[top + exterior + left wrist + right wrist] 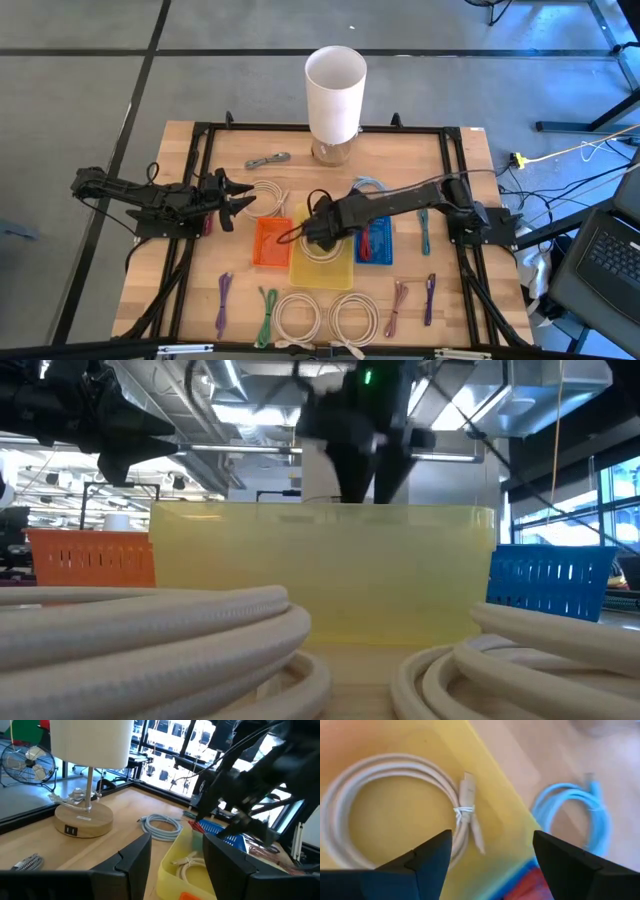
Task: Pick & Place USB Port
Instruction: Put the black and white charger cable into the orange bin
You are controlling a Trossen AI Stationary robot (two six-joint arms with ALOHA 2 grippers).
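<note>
A coiled white USB cable (pixel 390 762) lies flat on the floor of the yellow bin (pixel 340 272) in the middle of the table. My right gripper (pixel 492 840) hangs open above that bin, pointing steeply down, with nothing between its fingers; it also shows in the high view (pixel 315 232). My left gripper (pixel 238 205) waits at the table's left, level and open, holding nothing. An orange bin (pixel 268 243) stands left of the yellow one and a blue bin (pixel 378 243) right of it.
A lamp with a white shade (pixel 335 92) stands at the far edge. A light blue cable (pixel 572 810), a white coil (pixel 268 192) and a grey braided cable (pixel 268 160) lie beyond the bins. Two white coils (pixel 297 318) and purple and green cables lie near the front edge.
</note>
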